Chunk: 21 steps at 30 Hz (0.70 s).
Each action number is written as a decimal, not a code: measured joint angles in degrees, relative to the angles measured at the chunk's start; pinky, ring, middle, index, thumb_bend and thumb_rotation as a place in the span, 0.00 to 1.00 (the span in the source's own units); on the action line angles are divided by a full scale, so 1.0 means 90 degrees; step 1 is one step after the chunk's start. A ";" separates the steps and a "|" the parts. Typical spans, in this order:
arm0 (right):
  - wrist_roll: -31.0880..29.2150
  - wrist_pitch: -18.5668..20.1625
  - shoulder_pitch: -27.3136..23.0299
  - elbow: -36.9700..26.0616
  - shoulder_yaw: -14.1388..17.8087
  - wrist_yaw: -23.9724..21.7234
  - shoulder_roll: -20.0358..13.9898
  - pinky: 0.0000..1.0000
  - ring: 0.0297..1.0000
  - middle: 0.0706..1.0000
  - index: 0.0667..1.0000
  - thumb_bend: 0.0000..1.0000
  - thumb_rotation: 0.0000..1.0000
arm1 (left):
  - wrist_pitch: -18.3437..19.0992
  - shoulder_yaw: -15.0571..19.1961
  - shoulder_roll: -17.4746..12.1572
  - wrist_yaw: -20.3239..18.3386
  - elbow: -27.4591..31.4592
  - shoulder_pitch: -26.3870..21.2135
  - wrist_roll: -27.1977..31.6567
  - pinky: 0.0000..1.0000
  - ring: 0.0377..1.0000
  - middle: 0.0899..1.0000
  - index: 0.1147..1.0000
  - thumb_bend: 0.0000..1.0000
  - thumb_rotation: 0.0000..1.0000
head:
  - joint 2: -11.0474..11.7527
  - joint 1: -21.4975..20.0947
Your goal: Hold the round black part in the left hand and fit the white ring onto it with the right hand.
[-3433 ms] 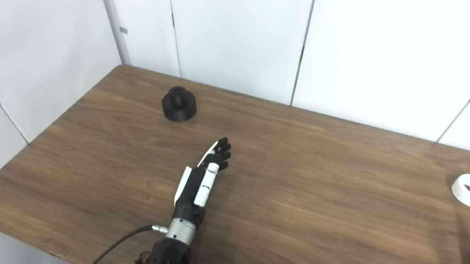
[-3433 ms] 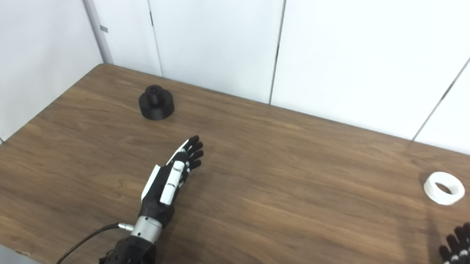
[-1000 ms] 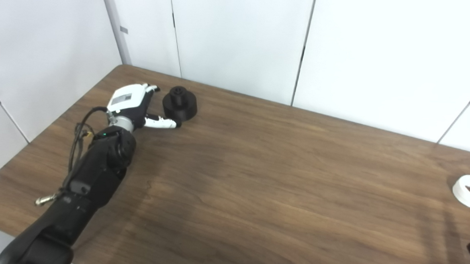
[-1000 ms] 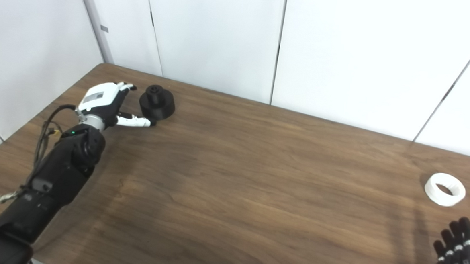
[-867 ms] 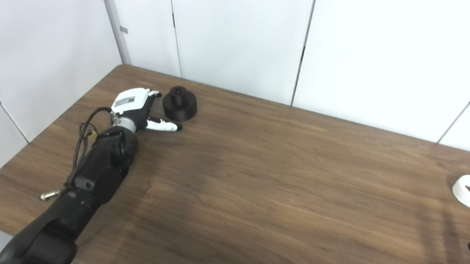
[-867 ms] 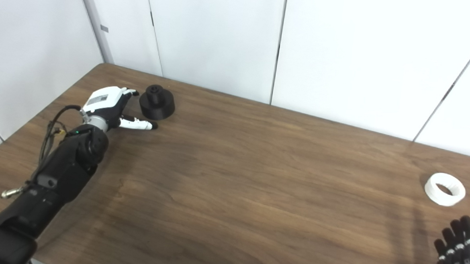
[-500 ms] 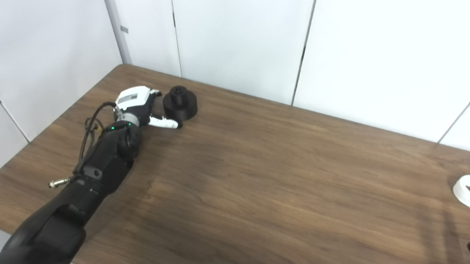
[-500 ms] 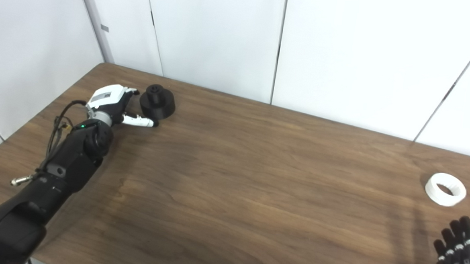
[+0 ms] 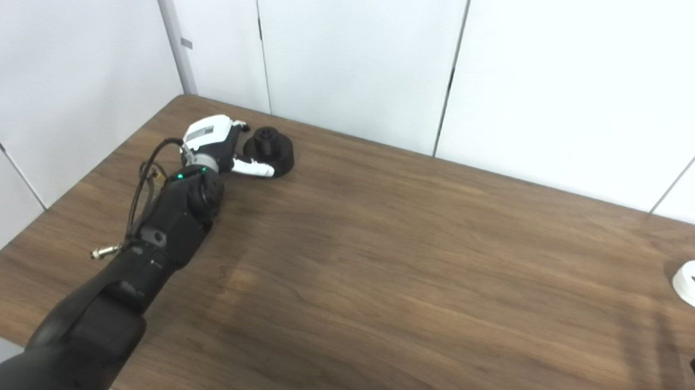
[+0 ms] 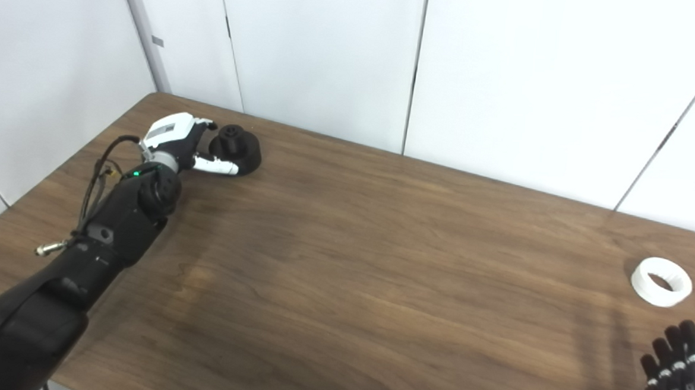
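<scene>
The round black part (image 9: 274, 151) stands near the table's far left corner. My left hand (image 9: 216, 142) is pressed up against its left side. The white thumb (image 9: 255, 168) lies along the front of the part and the fingertips (image 10: 207, 123) reach around its back; I cannot tell whether they grip it. The white ring (image 10: 661, 281) lies flat near the right edge of the table. My right hand (image 10: 676, 377) is at the bottom right corner, a little in front of the ring, with its fingers spread and nothing in it.
The brown wooden table (image 9: 390, 280) is bounded by white wall panels (image 9: 355, 53) at the back and on the left. A black cable (image 9: 146, 178) loops off my left forearm, which stretches diagonally over the table's left part.
My left hand swung from the middle of the table to the far left, then slid right until its thumb and fingers straddled the black part. The right hand and ring stayed put.
</scene>
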<state>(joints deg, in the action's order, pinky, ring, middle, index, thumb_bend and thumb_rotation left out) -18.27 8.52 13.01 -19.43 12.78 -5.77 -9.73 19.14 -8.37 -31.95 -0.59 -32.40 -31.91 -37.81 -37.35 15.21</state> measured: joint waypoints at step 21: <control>0.0131 0.0023 0.0023 -0.0056 -0.0005 0.0026 0.0000 1.00 1.00 1.00 1.00 0.52 1.00 | -0.0215 -0.0135 0.0122 0.0224 -0.0321 -0.0075 0.0284 0.94 0.96 0.93 0.81 1.00 0.50 | -0.0059 0.0000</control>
<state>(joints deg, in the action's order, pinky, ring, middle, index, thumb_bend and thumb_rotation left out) -17.10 8.73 13.21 -19.93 12.73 -5.54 -9.73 17.21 -9.59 -30.85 1.43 -35.29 -32.59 -35.25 -37.88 15.21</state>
